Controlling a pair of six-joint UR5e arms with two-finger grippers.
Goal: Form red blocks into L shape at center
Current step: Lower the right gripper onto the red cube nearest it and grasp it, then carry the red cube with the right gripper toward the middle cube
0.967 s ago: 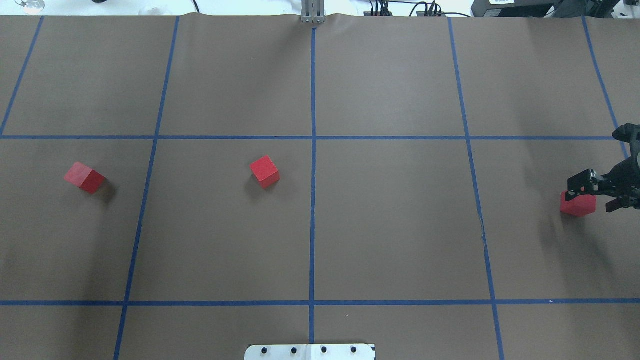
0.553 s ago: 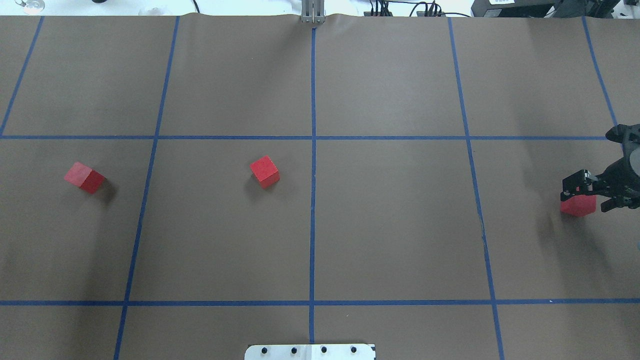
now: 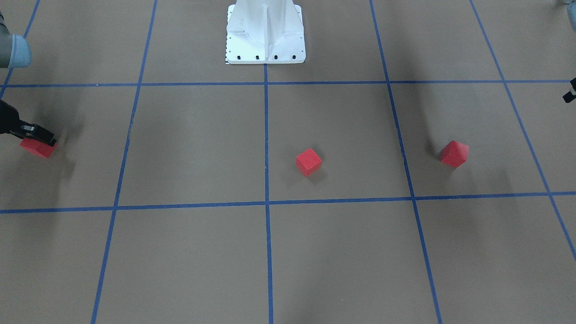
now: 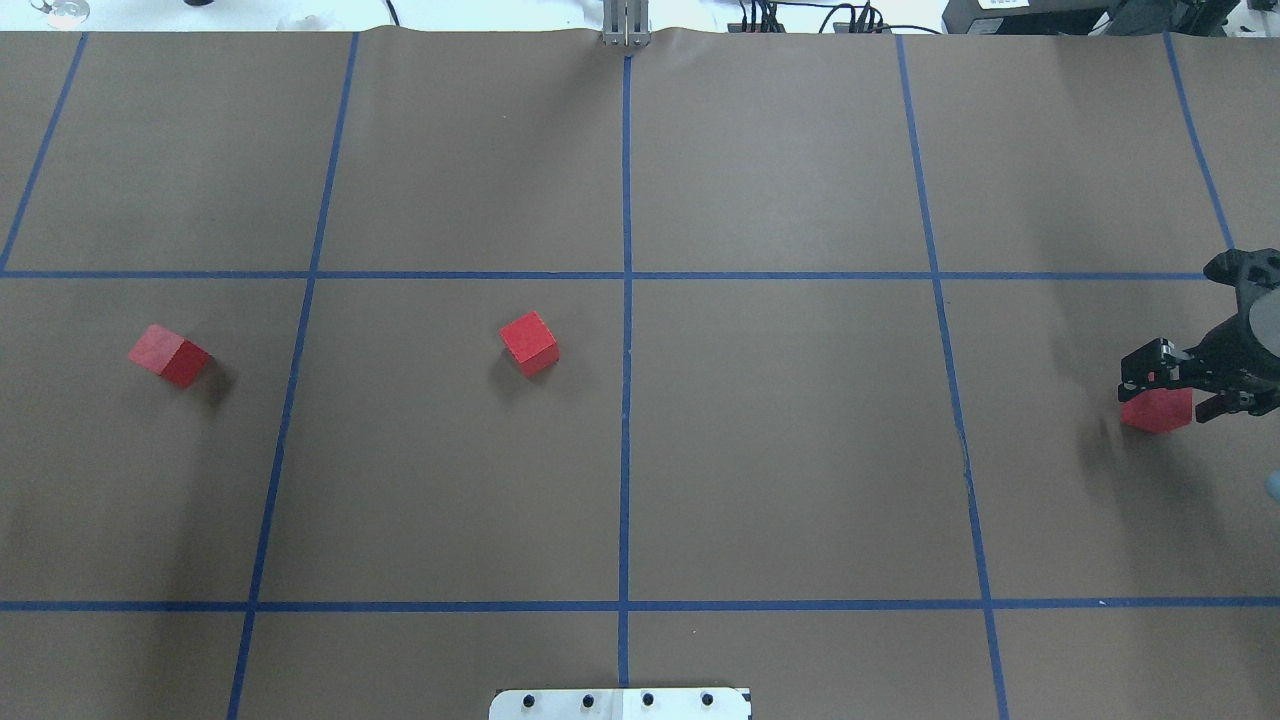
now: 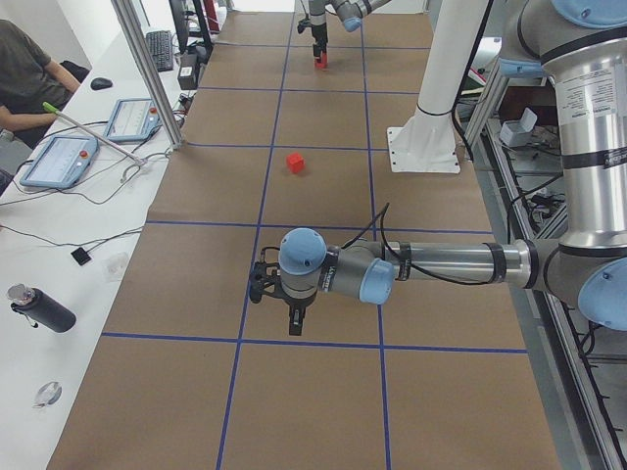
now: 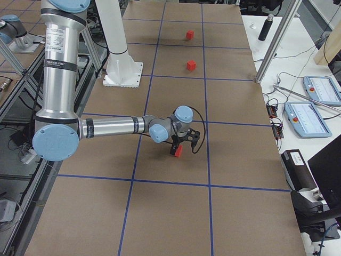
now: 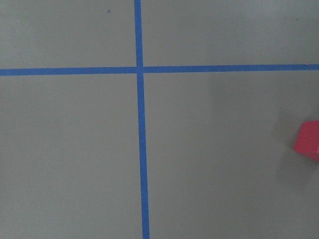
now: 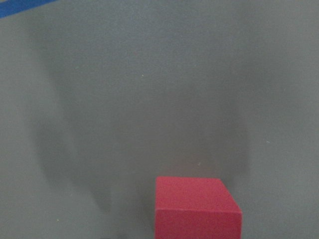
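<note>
Three red blocks lie apart on the brown gridded table. One block (image 4: pixel 168 355) is at the left, one (image 4: pixel 529 343) just left of the centre line, one (image 4: pixel 1157 410) at the far right. My right gripper (image 4: pixel 1172 390) is low over the right block (image 3: pixel 37 147), open, with a finger on either side. That block fills the bottom of the right wrist view (image 8: pixel 197 209). My left gripper (image 5: pixel 294 318) hangs over the table's left part; it is open. The left block shows at the edge of the left wrist view (image 7: pixel 308 144).
The white robot base plate (image 4: pixel 620 703) sits at the near edge on the centre line. Blue tape lines (image 4: pixel 625 400) mark the grid. Tablets and cables (image 5: pixel 59 157) lie beyond the far edge, where an operator sits.
My right gripper has shifted a little leftward over the right block. All three blocks stay where they were.
</note>
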